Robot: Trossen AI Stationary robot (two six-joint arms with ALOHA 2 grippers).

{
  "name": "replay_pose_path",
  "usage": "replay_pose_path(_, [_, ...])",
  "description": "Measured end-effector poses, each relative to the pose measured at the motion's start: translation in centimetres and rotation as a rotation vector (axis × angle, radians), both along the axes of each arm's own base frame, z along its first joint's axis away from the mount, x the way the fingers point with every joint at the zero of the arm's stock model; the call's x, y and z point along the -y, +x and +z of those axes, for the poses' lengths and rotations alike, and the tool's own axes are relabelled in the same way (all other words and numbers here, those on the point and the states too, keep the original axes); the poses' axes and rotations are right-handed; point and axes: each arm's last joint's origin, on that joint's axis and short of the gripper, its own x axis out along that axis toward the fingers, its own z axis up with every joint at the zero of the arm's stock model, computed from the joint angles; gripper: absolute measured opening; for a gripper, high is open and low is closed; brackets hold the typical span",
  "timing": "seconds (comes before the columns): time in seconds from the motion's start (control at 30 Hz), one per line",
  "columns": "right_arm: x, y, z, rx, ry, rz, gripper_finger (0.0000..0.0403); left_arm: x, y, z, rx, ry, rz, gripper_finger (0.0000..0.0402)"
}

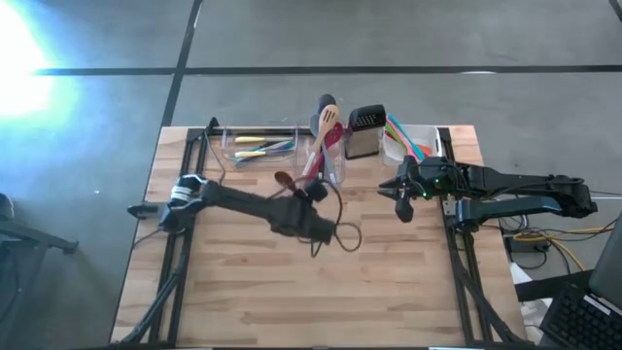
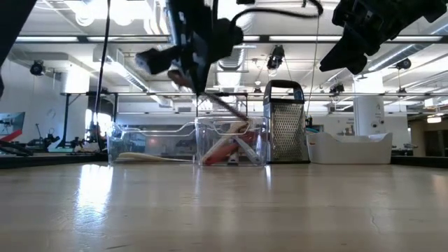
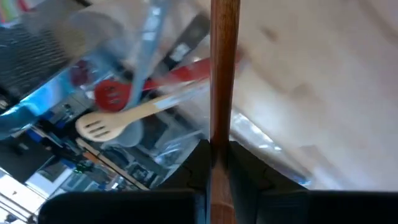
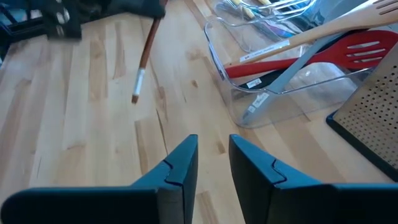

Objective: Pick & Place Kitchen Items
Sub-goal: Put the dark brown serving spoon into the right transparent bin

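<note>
Pincer on my left arm is clenched on a brown wooden handle, held above the counter beside the clear tub with the red spatula and wooden spoon. My right pincer hovers slightly parted, holding nothing.

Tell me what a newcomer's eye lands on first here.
The left end effector, above the table's middle, is shut on a wooden-handled utensil beside the clear tub of upright spoons. The steel grater stands right of that tub, with the right end effector hovering empty nearby.
</note>
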Motion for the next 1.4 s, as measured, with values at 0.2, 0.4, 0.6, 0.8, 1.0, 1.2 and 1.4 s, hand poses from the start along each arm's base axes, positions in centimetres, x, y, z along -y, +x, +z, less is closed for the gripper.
replay_pose_path(0.2, [0.0,0.0,0.0,-0.001,0.001,-0.001,0.0071,-3.2,0.3,4.5,-0.009,0.018,-0.079,0.0033])
replay_pose_path(0.4, [0.0,0.0,0.0,-0.001,0.002,-0.001,0.0071,-7.4,0.7,7.1,-0.171,0.079,-0.232,0.0033])
replay_pose_path(0.6, [0.0,0.0,-0.2,-0.004,0.012,-0.007,0.0082,-12.6,1.2,8.4,-0.286,0.155,-0.338,0.0033])
replay_pose_path(0.8, [0.0,0.0,-0.6,-0.006,0.023,-0.014,0.0091,-17.8,0.8,8.6,-0.341,0.195,-0.343,0.0033])
replay_pose_path(1.0, [0.0,0.2,-0.9,0.030,0.007,-0.008,0.0096,-20.6,0.7,8.0,-0.348,0.177,-0.363,0.0033])
replay_pose_path(1.2, [0.0,0.3,-1.0,0.034,-0.009,0.000,0.0097,-21.1,2.3,5.4,-0.338,0.112,-0.458,0.0033])
replay_pose_path(1.4, [0.0,0.2,-1.0,0.031,-0.010,0.002,0.0084,-22.3,3.1,3.6,-0.347,0.084,-0.469,0.0033])
